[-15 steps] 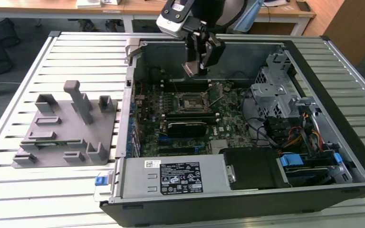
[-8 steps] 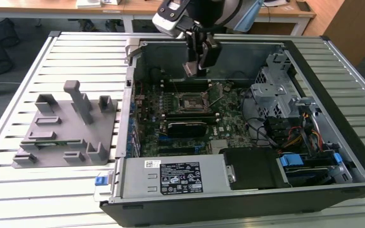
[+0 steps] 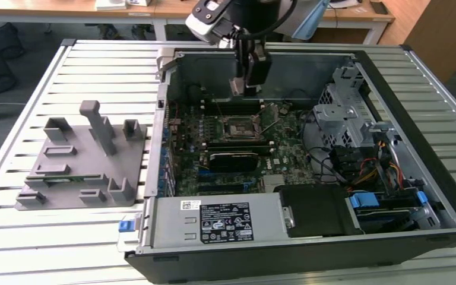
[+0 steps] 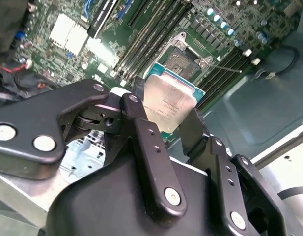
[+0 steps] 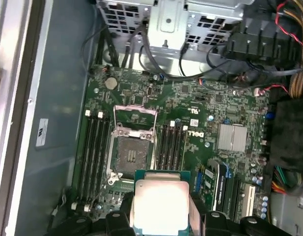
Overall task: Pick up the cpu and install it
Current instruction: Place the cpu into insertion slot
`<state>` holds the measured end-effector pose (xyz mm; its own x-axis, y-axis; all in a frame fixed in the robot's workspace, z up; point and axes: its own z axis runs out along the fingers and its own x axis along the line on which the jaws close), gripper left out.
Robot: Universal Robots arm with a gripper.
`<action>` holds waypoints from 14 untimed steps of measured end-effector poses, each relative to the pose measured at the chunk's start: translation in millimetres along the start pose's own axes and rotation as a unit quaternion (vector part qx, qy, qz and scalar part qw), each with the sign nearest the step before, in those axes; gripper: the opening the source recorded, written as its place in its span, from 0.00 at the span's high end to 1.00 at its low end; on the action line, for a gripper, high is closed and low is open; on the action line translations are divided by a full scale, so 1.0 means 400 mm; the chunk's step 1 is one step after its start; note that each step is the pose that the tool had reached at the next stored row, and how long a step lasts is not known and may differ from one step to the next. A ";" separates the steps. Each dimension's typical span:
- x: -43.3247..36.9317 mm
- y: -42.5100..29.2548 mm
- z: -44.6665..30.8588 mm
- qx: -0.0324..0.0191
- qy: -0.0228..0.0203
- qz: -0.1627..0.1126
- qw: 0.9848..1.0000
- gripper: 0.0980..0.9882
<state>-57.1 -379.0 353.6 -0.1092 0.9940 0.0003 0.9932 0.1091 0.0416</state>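
Observation:
The cpu point(image 4: 168, 103), a flat square chip with a shiny silver top and a green rim, is held by its edges between black fingers point(image 4: 141, 125). My gripper point(image 4: 167, 118) is shut on it. In the first wrist view the cpu point(image 5: 158, 204) hangs above the motherboard, a short way from the open black socket point(image 5: 132, 155), whose metal frame point(image 5: 135, 117) is flipped up. The socket point(image 4: 183, 61) lies just beyond the chip in the second wrist view. From the exterior view, the gripper point(image 3: 248, 89) hovers inside the open computer case, above and behind the socket point(image 3: 240, 126).
The case point(image 3: 418, 148) lies open on a slatted white table point(image 3: 93, 65). A grey plastic fixture block point(image 3: 85, 160) stands at the exterior view's left. Memory slots point(image 5: 95, 152) flank the socket. A drive cage point(image 3: 347, 113), cables point(image 3: 370, 172) and a power supply point(image 3: 212, 219) crowd the case.

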 end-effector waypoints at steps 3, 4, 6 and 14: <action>0.000 0.000 0.001 0.000 -0.001 0.025 1.000 0.52; 0.000 0.000 0.001 0.000 -0.001 0.033 0.999 0.52; 0.000 0.000 0.002 0.000 -0.002 0.049 0.999 0.52; 0.004 0.001 0.023 -0.001 -0.003 0.050 0.999 0.52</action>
<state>-56.4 -377.4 344.5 -0.0096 1.0000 -0.0015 0.9990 0.0097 0.0439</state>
